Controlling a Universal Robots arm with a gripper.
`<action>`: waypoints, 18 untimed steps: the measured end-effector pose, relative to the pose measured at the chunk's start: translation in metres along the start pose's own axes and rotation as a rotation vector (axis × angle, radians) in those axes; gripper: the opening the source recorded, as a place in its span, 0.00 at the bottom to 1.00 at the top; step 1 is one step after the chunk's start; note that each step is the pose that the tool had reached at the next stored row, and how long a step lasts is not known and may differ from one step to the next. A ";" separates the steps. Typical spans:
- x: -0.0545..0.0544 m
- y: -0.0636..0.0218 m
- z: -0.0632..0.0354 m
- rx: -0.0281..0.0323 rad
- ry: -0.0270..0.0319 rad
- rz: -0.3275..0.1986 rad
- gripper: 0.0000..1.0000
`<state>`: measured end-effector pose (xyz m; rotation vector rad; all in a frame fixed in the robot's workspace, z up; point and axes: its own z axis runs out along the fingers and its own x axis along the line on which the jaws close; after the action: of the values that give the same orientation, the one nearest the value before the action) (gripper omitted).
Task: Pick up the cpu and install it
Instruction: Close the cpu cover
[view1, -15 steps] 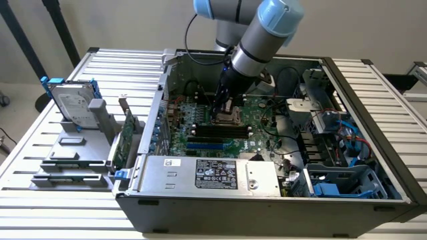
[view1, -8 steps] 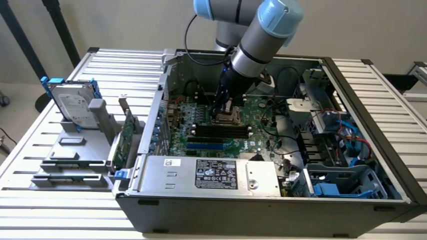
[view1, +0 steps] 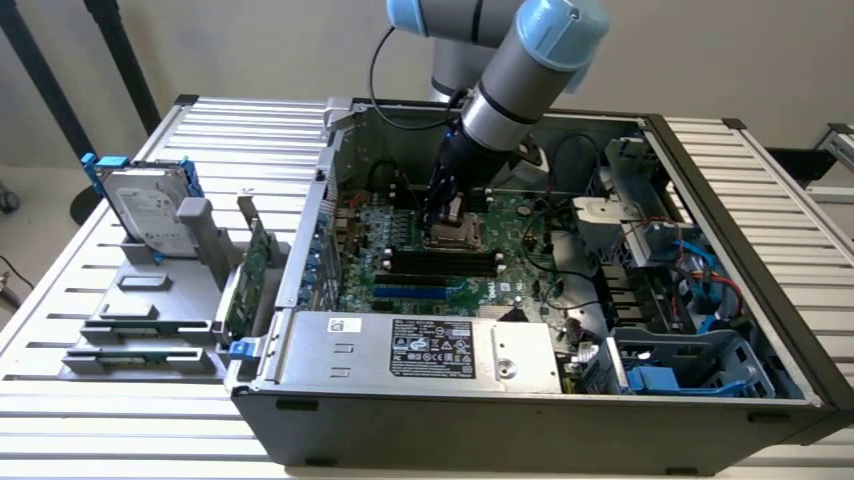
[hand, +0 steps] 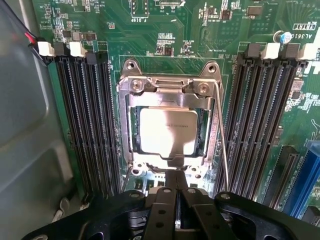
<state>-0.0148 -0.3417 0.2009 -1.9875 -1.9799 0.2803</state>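
Observation:
The cpu (hand: 167, 131), a small square chip with a dull silver top, lies flat inside the metal-framed socket (hand: 131, 107) on the green motherboard (hand: 165, 30). The socket's frame is closed over the cpu and its thin lever (hand: 221, 145) stands beside it. My gripper (hand: 176, 174) is shut, its black fingers pressed together, their tips right at the cpu's near edge. In the exterior view the gripper (view1: 447, 212) reaches down into the open computer case (view1: 747, 300), just over the socket (view1: 454, 238).
Black memory slots (hand: 90, 125) flank the socket on both sides. A power supply (view1: 414, 345) fills the case's front. A hard drive in blue brackets (view1: 147, 210) and an expansion card (view1: 247, 285) stand on the slatted table (view1: 107, 420) at the exterior view's left. Cables (view1: 694, 270) crowd the case's right.

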 end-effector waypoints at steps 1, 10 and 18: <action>0.000 -0.0013 -0.0003 0.0017 0.0007 0.000 0.11; -0.001 -0.0183 0.0009 0.0145 0.0053 -0.001 0.11; -0.001 -0.0293 0.0041 0.0180 0.0067 -0.001 0.11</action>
<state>-0.0436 -0.3431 0.2074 -1.9739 -1.9673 0.2899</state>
